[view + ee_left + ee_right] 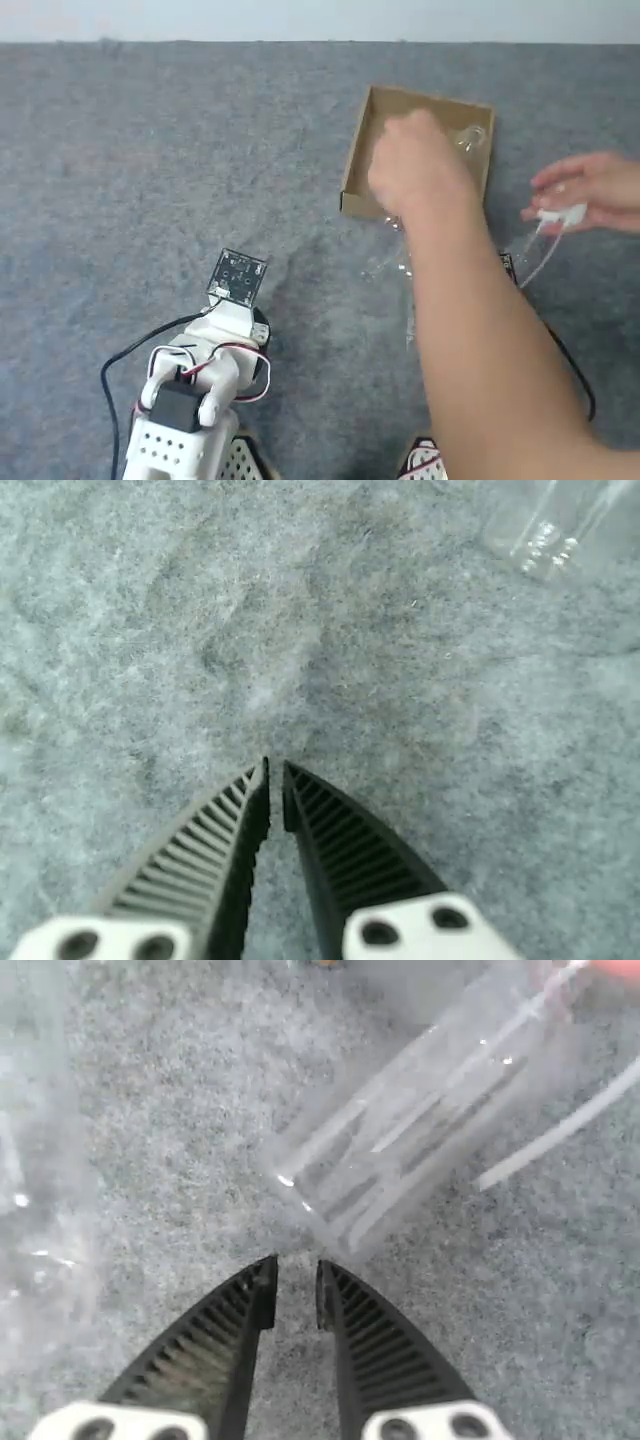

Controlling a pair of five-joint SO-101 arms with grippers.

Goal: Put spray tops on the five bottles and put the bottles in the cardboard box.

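Bottles: clear, uncapped, several lying on the grey carpet [150, 150] just in front of the cardboard box [352, 160]; one bottle [400, 1150] lies tilted directly ahead of the right gripper [295, 1275], not touching it. Another clear bottle [550, 520] lies well ahead of the left gripper [276, 780].

Box: upper middle of the carpet, open side up, something clear inside near its far corner; contents otherwise covered.

Obstruction: a person's forearm crosses the right arm's side of the table, hand [415, 165] over the box. A second hand [590, 190] to the right of the box holds a white spray top [560, 213] with its thin tube [560, 1130] hanging.

Grippers: left fingers almost together, empty, above bare carpet. Right fingers a narrow slit apart, empty.
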